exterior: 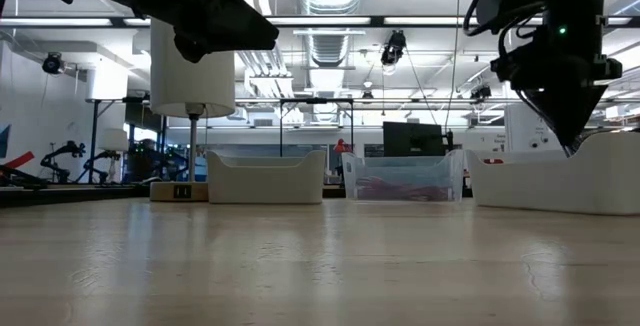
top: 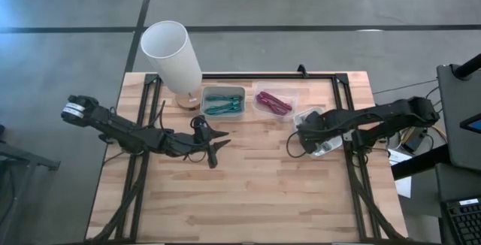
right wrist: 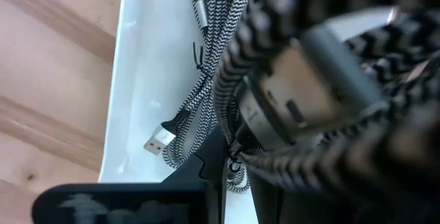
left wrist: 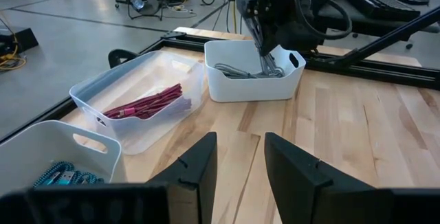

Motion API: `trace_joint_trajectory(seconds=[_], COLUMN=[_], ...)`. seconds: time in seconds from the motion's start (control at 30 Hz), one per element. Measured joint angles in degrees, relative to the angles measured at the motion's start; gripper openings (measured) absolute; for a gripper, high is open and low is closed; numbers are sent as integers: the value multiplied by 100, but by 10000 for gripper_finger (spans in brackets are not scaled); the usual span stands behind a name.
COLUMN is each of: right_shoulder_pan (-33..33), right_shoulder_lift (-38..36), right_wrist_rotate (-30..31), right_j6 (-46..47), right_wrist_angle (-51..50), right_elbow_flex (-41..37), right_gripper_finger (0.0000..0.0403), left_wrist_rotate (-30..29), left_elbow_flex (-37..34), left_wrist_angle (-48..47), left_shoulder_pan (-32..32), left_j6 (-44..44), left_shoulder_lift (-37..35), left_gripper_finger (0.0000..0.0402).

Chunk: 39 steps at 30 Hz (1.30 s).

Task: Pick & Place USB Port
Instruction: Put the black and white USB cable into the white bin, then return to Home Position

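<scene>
Wooden desk (top: 255, 192) with a black frame, on a grey concrete floor; white lamp (top: 173, 57) at the back edge. Three bins along the back: teal cables (top: 222, 104), red cables (top: 273, 102), grey braided USB cables (left wrist: 249, 71) in the white bin (left wrist: 289, 83). Right gripper (left wrist: 265, 51) is just above that bin, clamped on a bundle of the braided cable. Left gripper (top: 213, 143) hovers over mid-desk, fingers (left wrist: 199, 162) apart, empty.

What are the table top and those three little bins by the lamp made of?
The table top looks like pale wood in glued strips, with visible grain and a slight sheen. The teal-cable bin and grey-cable bin seem opaque white plastic; the red-cable bin looks clear, slightly frosted plastic, probably.
</scene>
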Motion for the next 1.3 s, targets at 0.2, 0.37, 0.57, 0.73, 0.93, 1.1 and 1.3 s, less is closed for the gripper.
trace_joint_trajectory(seconds=[0.2, 0.37, 0.57, 0.73, 0.93, 1.1, 1.3], right_shoulder_pan=[4, 2, 0, 0, 0, 23, 267], right_shoulder_lift=[13, 13, 13, 13, 13, -55, -274], right_wrist_rotate=[-254, -252, -232, -78, -81, -81, 163], right_j6=[-408, -527, -525, -521, -510, -842, -2145], right_wrist_angle=[35, 46, 55, 100, 248, 271, 425], right_elbow_flex=[12, 12, 10, 10, 119, 614, 1292], right_gripper_finger=[51, 91, 128, 145, 146, 136, 124], left_wrist_rotate=[0, 0, 0, 0, 0, 0, 2], left_elbow_flex=[0, 0, 0, 0, 0, 0, 49], left_wrist_angle=[-1, -1, -1, -3, -3, -5, -346], left_shoulder_pan=[0, 0, 0, 0, 2, 0, -4], left_j6=[1, -1, 1, 1, 16, 181, 425], left_shoulder_lift=[0, 0, 0, 0, 0, -38, -533], left_gripper_finger=[122, 122, 122, 122, 122, 121, 110])
